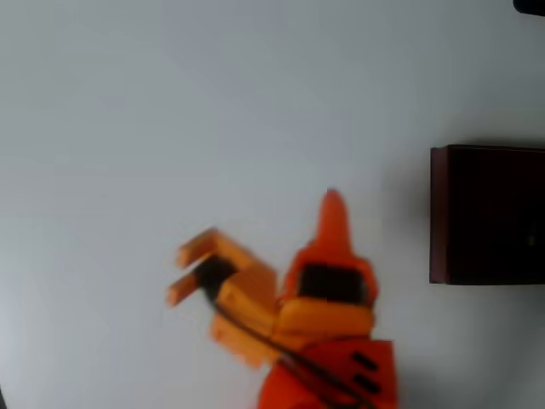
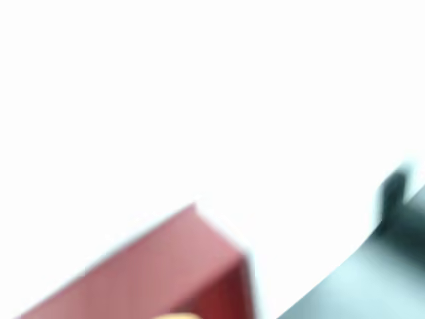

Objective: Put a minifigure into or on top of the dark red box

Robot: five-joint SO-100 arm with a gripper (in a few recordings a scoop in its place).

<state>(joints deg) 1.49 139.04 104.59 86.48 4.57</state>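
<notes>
The dark red box (image 1: 487, 215) lies at the right edge of the overhead view, with thin red walls and an almost black inside. It also shows in the wrist view as a blurred dark red box (image 2: 153, 266) at the bottom. My orange gripper (image 1: 332, 209) stands left of the box, well apart from it, and points toward the top of the picture. Its fingers taper into one narrow point, so it looks shut, and I see nothing sticking out of it. The minifigure is out of sight. Both views are blurred.
The pale table (image 1: 170, 111) stretches out to the left and above the arm. A dark object (image 1: 530, 5) sits in the top right corner. In the wrist view a dark grey edge (image 2: 372, 279) cuts across the lower right.
</notes>
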